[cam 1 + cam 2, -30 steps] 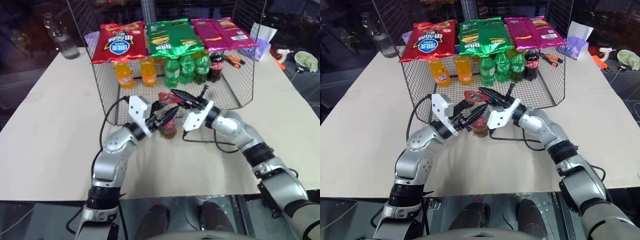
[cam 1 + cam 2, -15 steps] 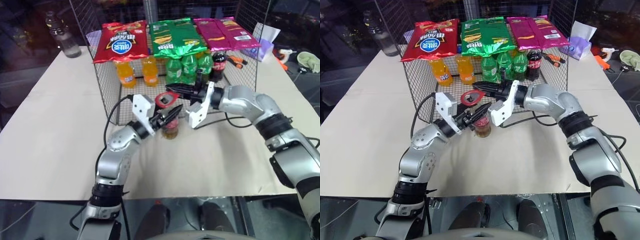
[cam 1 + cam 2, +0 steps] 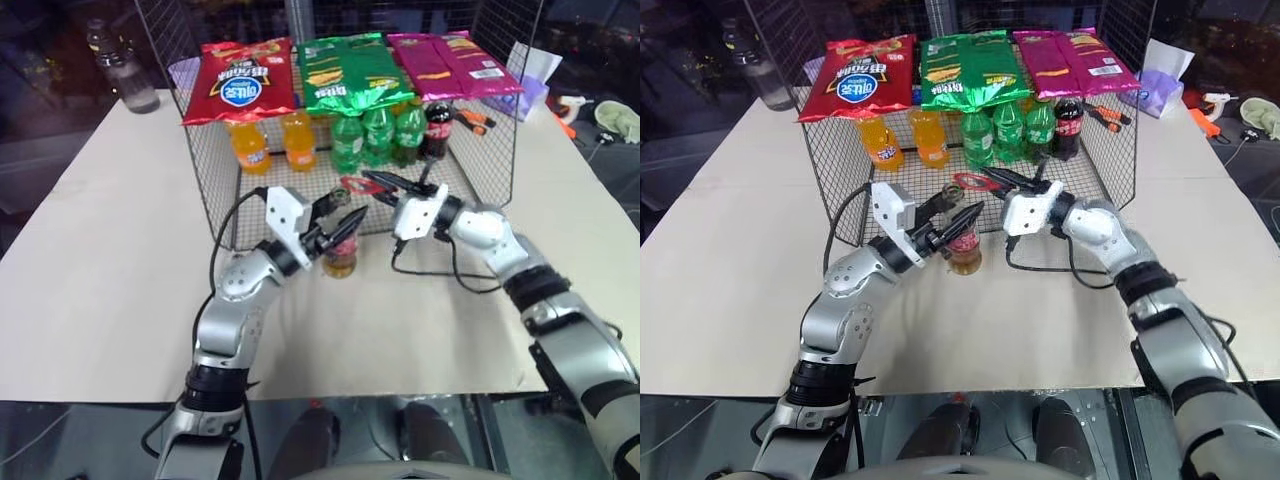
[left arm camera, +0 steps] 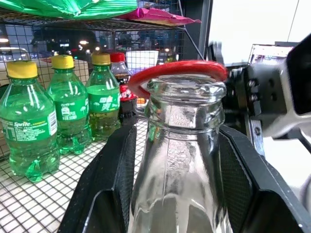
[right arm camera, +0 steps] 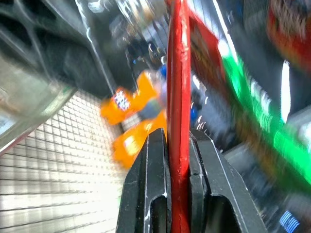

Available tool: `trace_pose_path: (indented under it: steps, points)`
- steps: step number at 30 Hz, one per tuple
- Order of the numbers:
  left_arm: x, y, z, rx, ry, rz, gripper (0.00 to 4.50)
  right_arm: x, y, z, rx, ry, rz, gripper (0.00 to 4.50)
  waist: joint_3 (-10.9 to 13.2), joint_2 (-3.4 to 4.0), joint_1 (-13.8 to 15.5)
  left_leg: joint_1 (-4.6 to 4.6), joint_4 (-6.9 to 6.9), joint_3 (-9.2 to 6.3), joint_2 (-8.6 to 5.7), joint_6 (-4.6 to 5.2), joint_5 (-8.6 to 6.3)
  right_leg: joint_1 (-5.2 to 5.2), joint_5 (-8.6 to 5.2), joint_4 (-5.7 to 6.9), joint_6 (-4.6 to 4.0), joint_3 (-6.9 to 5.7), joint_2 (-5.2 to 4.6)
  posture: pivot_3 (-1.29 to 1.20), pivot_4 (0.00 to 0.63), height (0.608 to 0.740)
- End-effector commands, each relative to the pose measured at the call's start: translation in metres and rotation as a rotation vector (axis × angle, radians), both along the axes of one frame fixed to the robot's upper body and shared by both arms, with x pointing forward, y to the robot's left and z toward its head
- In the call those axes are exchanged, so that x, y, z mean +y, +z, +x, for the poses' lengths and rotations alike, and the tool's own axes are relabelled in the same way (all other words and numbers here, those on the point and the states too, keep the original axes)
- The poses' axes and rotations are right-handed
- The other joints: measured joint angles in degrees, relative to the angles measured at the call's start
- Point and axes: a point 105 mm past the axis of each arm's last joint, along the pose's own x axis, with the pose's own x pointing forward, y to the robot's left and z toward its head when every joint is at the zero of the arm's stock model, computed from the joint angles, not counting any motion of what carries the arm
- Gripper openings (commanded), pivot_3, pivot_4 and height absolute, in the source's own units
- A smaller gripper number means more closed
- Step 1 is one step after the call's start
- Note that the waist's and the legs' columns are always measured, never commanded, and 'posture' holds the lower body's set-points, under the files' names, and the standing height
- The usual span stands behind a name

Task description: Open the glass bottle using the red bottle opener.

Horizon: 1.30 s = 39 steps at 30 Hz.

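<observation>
The robot has two shiny silver arms made of round, smooth parts, with black rings at the joints. Near each wrist sits a white boxy block, and a thin black cable loops out from it and back to the arm. The left gripper [image 3: 345,222] and the right gripper [image 3: 378,181] each have two pointed black fingers.

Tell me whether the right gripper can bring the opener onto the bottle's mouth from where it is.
Probably yes. The right gripper grips the red bottle opener just beside the glass bottle, held in the left gripper; nothing visible blocks the gap.
</observation>
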Motion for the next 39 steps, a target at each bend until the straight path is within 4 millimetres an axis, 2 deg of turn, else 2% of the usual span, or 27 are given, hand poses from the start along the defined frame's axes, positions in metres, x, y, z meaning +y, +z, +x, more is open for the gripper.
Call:
trace_pose_path:
  steps: [1, 5, 8, 12, 15, 20, 23, 24, 26, 28, 31, 35, 36, 37, 39]
  points:
    - [-0.001, -0.015, 0.001, 0.056, 0.004, 0.027, 2.1, -0.009, 0.03, -0.003, 0.084, -0.004, 0.217, 0.0, 0.0, 0.01, 0.0, -0.02, 0.0, 0.0, 0.01, 0.0, 0.0, -0.03, 0.0, 0.0, 0.0, 0.0, -0.01, 0.0, 0.15, 0.74]
    - [-0.001, -0.014, 0.001, 0.05, 0.005, 0.025, 2.1, -0.02, 0.022, -0.009, 0.344, -0.013, 0.427, 0.0, 0.0, 0.01, 0.3, -0.11, -0.01, -0.04, 0.01, 0.0, 0.0, -0.08, 0.0, -0.02, 0.0, -0.03, -0.04, 0.0, 0.15, 0.74]
    - [0.001, -0.013, 0.0, 0.046, 0.011, 0.023, 2.1, -0.02, 0.006, -0.023, 0.596, 0.022, 0.506, 0.0, 0.0, 0.02, 0.8, -0.14, -0.01, -0.07, 0.0, 0.0, 0.0, -0.08, 0.0, -0.05, 0.0, -0.07, -0.09, 0.0, 0.15, 0.74]
    - [0.002, -0.012, -0.001, 0.041, 0.018, 0.024, 2.1, -0.019, -0.035, -0.052, 0.97, 0.074, 0.477, 0.0, 0.0, 0.06, 1.3, -0.17, -0.02, -0.06, 0.0, 0.01, -0.01, -0.09, 0.0, -0.07, 0.0, -0.06, -0.09, 0.0, 0.15, 0.74]
    - [0.003, -0.012, -0.002, 0.041, 0.022, 0.024, 2.1, -0.027, -0.065, -0.063, 1.139, -0.009, 0.414, 0.0, 0.0, 0.05, 1.4, -0.23, -0.04, -0.13, 0.0, 0.07, -0.05, -0.09, 0.0, -0.17, 0.0, -0.13, -0.11, 0.0, 0.15, 0.74]
    - [0.005, -0.011, -0.003, 0.041, 0.027, 0.025, 2.1, -0.038, -0.087, -0.065, 1.251, -0.124, 0.371, 0.0, 0.1, 0.06, 1.3, -0.21, -0.04, -0.08, -0.01, 0.08, -0.05, -0.09, 0.0, -0.13, 0.0, -0.12, -0.06, 0.0, 0.15, 0.74]
    - [0.005, -0.011, -0.003, 0.042, 0.028, 0.026, 2.1, -0.042, -0.095, -0.067, 1.286, -0.158, 0.346, 1.34, 0.1, 0.04, 1.4, -0.24, -0.03, -0.09, -0.02, 0.02, -0.02, -0.09, 0.0, -0.16, 0.0, -0.15, -0.04, 0.0, 0.15, 0.74]
    - [0.005, -0.01, -0.003, 0.042, 0.027, 0.026, 2.1, -0.041, -0.096, -0.067, 1.292, -0.158, 0.344, 1.43, 0.1, 0.04, 1.3, -0.24, -0.03, -0.08, -0.03, 0.02, -0.02, -0.09, 0.0, -0.16, 0.01, -0.14, -0.04, 0.0, 0.15, 0.74]
    - [0.005, -0.01, -0.003, 0.041, 0.025, 0.027, 2.1, -0.042, -0.095, -0.065, 1.283, -0.172, 0.357, 2.4, 0.1, 0.04, 1.3, -0.23, -0.03, -0.09, -0.03, 0.02, -0.02, -0.09, 0.0, -0.16, 0.01, -0.14, -0.04, 0.0, 0.15, 0.74]
    - [0.004, -0.009, -0.003, 0.039, 0.022, 0.026, 2.1, -0.044, -0.092, -0.06, 1.254, -0.19, 0.386, 3.08, 0.1, 0.04, 1.3, -0.23, -0.03, -0.1, -0.03, 0.02, -0.01, -0.08, 0.0, -0.15, 0.01, -0.16, -0.04, 0.0, 0.15, 0.74]
    - [0.003, -0.008, -0.002, 0.039, 0.017, 0.024, 2.1, -0.048, -0.086, -0.053, 1.215, -0.208, 0.412, 3.08, 0.1, 0.04, 1.4, -0.22, -0.01, -0.1, -0.03, 0.01, -0.01, -0.08, 0.0, -0.13, 0.01, -0.16, -0.03, 0.0, 0.15, 0.74]
    - [0.004, -0.008, -0.002, 0.036, 0.019, 0.02, 2.1, -0.054, -0.089, -0.046, 1.173, -0.259, 0.401, 3.08, 0.1, 0.04, 1.3, -0.23, 0.0, -0.1, -0.04, 0.01, -0.01, -0.09, 0.0, -0.13, 0.01, -0.16, -0.02, 0.0, 0.15, 0.74]
    - [0.004, -0.007, -0.001, 0.033, 0.026, 0.02, 2.82, -0.054, -0.09, -0.046, 1.17, -0.261, 0.4, 3.18, 0.1, 0.03, 1.3, -0.23, -0.01, -0.1, -0.04, 0.01, -0.01, -0.09, 0.0, -0.13, 0.01, -0.17, -0.02, 0.0, 0.15, 0.74]
    - [0.005, -0.007, -0.001, 0.03, 0.032, 0.019, 2.99, -0.054, -0.091, -0.046, 1.17, -0.262, 0.396, 3.18, 0.1, 0.03, 1.3, -0.23, -0.01, -0.1, -0.04, 0.01, -0.01, -0.09, 0.0, -0.13, 0.01, -0.17, -0.02, 0.0, 0.15, 0.74]
    - [0.005, -0.007, -0.001, 0.029, 0.033, 0.018, 3.85, -0.053, -0.094, -0.046, 1.169, -0.273, 0.385, 3.18, 0.1, -0.04, 1.3, -0.25, 0.0, -0.1, -0.04, 0.01, -0.01, -0.11, 0.0, -0.13, 0.01, -0.17, -0.02, 0.0, 0.15, 0.74]
